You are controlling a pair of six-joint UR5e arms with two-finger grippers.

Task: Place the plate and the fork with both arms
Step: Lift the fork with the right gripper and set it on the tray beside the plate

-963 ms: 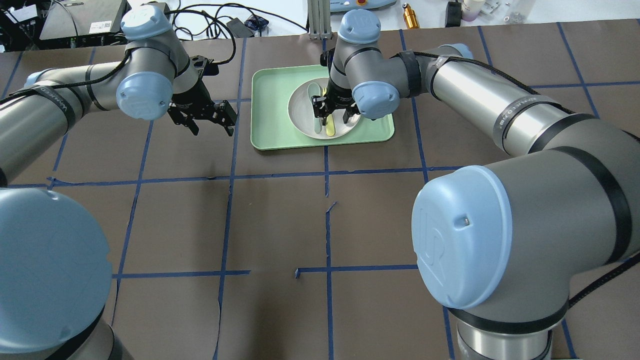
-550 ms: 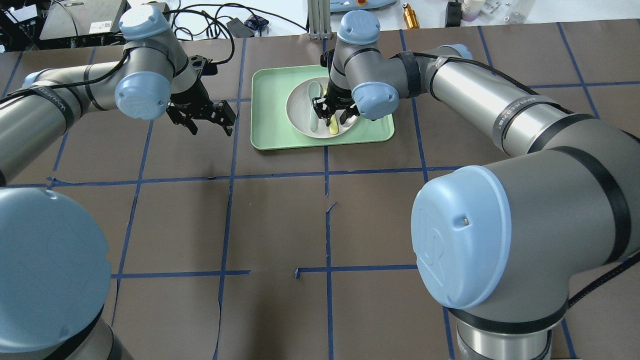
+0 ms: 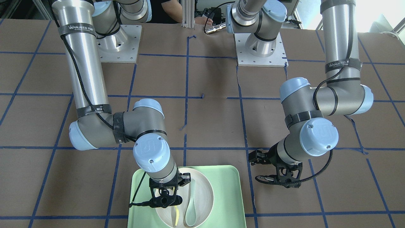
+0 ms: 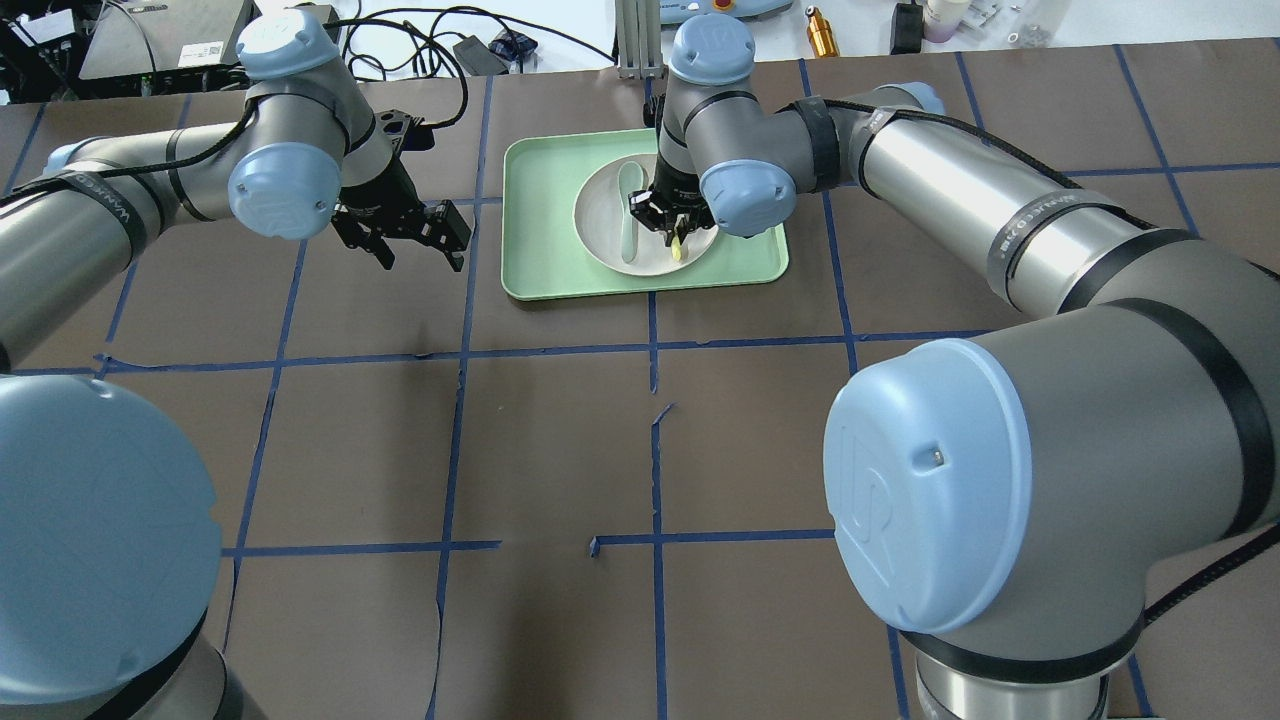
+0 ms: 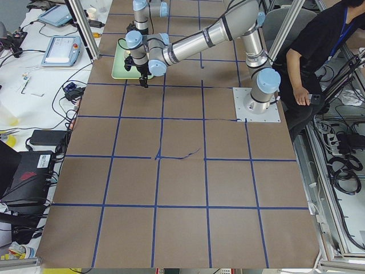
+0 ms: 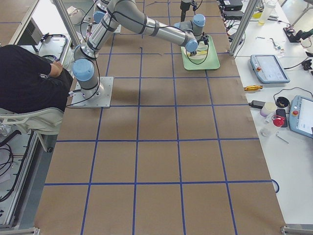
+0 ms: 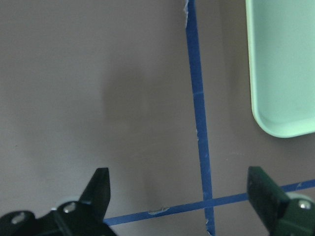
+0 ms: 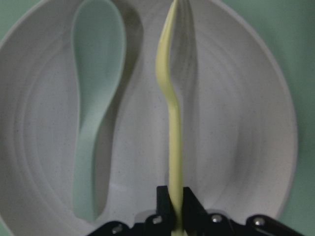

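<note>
The off-white plate (image 4: 603,218) lies in the mint-green tray (image 4: 540,270). The pale-yellow fork (image 8: 172,123) and a grey-green spoon (image 8: 93,98) lie side by side in the plate (image 8: 236,123). My right gripper (image 4: 672,222) is over the plate, shut on the fork's handle end; the wrist view shows its tips (image 8: 176,216) pinching it. The fork's tines point away from the gripper over the plate. My left gripper (image 4: 420,255) is open and empty, low over the brown table just left of the tray. It also shows in the front view (image 3: 257,169).
The tray's corner (image 7: 285,64) lies close to the left gripper (image 7: 182,196). Blue tape lines cross the brown table cover (image 4: 550,450). Cables and small items (image 4: 480,45) sit beyond the table's far edge. A person (image 5: 319,51) sits by the robot's base.
My right gripper, open astride the fork before, has shut on its handle. The left arm has barely moved.
</note>
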